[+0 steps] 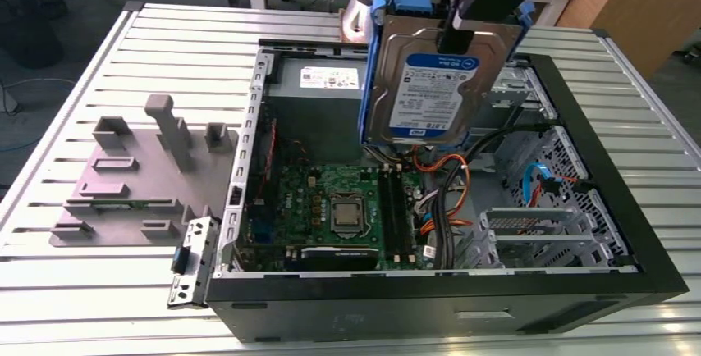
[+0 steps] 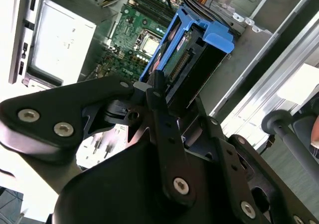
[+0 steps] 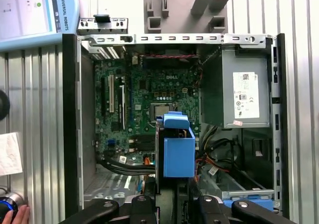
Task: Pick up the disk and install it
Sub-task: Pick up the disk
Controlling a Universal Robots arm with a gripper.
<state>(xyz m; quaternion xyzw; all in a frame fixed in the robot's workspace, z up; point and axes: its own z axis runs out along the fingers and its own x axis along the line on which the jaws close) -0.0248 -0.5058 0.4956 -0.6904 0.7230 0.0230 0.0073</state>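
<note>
Gripper [image 1: 454, 38] is pinching the disk [image 1: 436, 93] near its top edge and holding it in the air over the open PC case [image 1: 613, 233], above the motherboard [image 1: 328, 208]. Long axis vertical, label face towards the exterior camera. Rear finger hidden behind the drive. First wrist view sees it end-on, blue carrier [image 3: 178, 154] facing the camera.

The exterior view looks down at a slant on the open computer case [image 1: 438, 290] from beyond its black wall, at middle range. The first wrist view gazes straight down into the case from above. The second wrist view peers close past the gripper [image 2: 155, 87]. All three views share the motherboard [image 1: 334, 208] and the disk [image 1: 438, 77].
</note>
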